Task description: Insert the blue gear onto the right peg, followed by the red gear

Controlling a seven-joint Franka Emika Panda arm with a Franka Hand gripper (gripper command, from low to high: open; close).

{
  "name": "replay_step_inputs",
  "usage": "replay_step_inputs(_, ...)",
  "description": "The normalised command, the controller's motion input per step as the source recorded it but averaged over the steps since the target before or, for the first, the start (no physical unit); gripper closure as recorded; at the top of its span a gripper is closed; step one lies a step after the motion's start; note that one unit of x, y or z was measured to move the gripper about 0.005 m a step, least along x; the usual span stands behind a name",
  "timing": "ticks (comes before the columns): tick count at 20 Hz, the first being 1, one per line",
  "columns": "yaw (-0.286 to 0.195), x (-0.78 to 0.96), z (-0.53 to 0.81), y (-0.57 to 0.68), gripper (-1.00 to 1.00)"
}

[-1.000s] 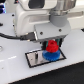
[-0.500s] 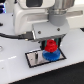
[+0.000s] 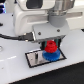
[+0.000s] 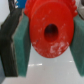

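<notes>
The red gear (image 3: 51, 47) sits between my gripper's fingers (image 3: 51, 46), directly above the blue gear (image 3: 50, 55). The blue gear lies on the grey black-edged plate (image 3: 36, 58), at its end toward the exterior view's right. In the wrist view the red gear (image 4: 49, 31) fills the middle, its dark centre hole facing the camera, with a teal finger pad (image 4: 22, 46) pressed on each side. The right peg is hidden under the gears. I cannot tell whether the red gear touches the blue one.
The plate lies on a white table (image 3: 15, 72). A black cable (image 3: 12, 36) runs across the exterior view's left. The arm's white body (image 3: 35, 15) hangs over the plate. The slimmer pin cannot be made out.
The gripper with the red gear has come down a little toward the blue gear. The blue gear and plate have not moved.
</notes>
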Motion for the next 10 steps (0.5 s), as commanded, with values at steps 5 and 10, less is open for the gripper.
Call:
replay_step_inputs(5, 0.000, 0.09, 0.07, 0.06, 1.00)
replay_step_inputs(10, 0.000, 0.26, -0.06, -0.03, 1.00)
